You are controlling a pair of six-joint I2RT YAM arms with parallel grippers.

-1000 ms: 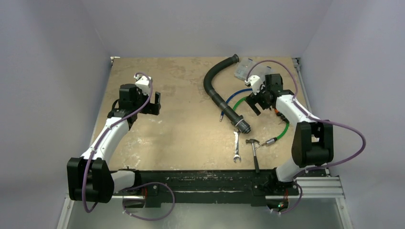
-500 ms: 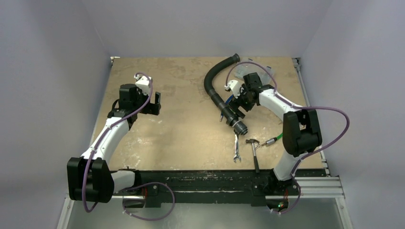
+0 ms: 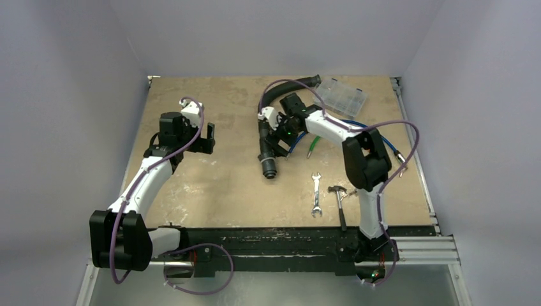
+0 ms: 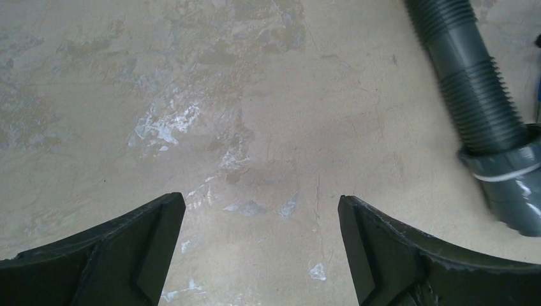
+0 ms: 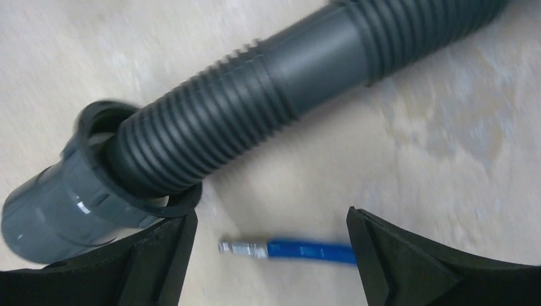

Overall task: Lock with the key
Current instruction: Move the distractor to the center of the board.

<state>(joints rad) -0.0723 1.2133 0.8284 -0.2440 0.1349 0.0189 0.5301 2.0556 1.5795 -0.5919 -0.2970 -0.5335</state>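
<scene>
The tabletop (image 3: 229, 172) is a tan board, worn and mottled with pale scuffs. One black corrugated hose (image 3: 263, 121) lies on it, ribbed along its length with smooth bands. It arcs from the far edge near the middle and runs down towards the centre. It ends in a smooth grey plastic collar (image 5: 57, 204) with a loose black ring behind it. The right gripper (image 3: 279, 134) hangs over this stretch of hose with its black, wedge-shaped fingers spread as wide as they go and nothing between them. From the right wrist, the hose crosses just ahead of the fingertips. The metal-tipped end of one blue cable (image 5: 306, 250) lies flat on the board in the gap. Whether a finger touches the collar ring cannot be told. One green cable (image 3: 312, 145) lies beside the blue one. One clear plastic compartment box (image 3: 342, 95) sits at the far edge, right of the hose. Nearer the front edge lie one flat steel wrench (image 3: 316, 194) and one hammer (image 3: 339, 204) with a dark handle, side by side and apart. The left gripper (image 3: 207, 137) is over the bare left half of the tabletop, well away from the hose. It too is fully spread and holds nothing. No lock or key can be made out in any view.
</scene>
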